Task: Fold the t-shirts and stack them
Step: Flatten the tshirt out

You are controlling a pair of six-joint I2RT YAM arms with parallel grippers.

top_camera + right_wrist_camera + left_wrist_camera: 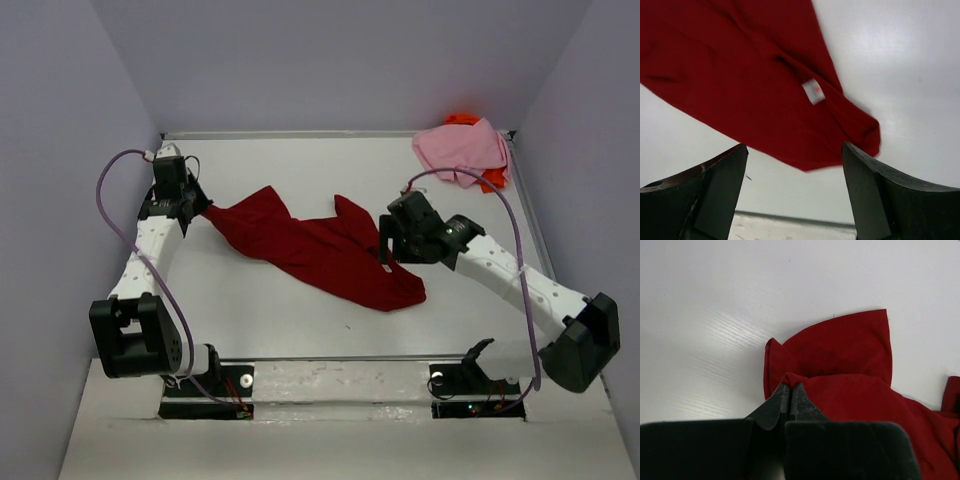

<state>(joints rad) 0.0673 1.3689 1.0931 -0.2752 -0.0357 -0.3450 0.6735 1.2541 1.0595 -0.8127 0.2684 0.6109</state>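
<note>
The dark red t-shirt point(320, 250) lies crumpled and stretched in a band across the middle of the desk point(300, 165), running from near the left edge toward the near right. The light pink t-shirt point(460, 148) sits bunched in the far right corner, on top of the bright orange t-shirt point(492, 181), which peeks out beneath it.

The left arm point(145, 250) runs from the near left corner along the left edge, its wrist turned inward toward the shirt. The left jaws are clamped together on the shirt's left end. The right arm point(500, 265) reaches from the near right corner in toward the middle. Its wrist is tipped down over the shirt's right side, and the right jaws stand wide apart with nothing between them.

From above we cannot see the pinch itself. The left wrist view shows a small ridge of red cloth point(850, 360) caught at the tips, with a folded flap lying flat beyond. The right wrist view and the top view both show a white label point(813, 91) on the red cloth point(740, 75) and bare desk below its rounded end.
</note>
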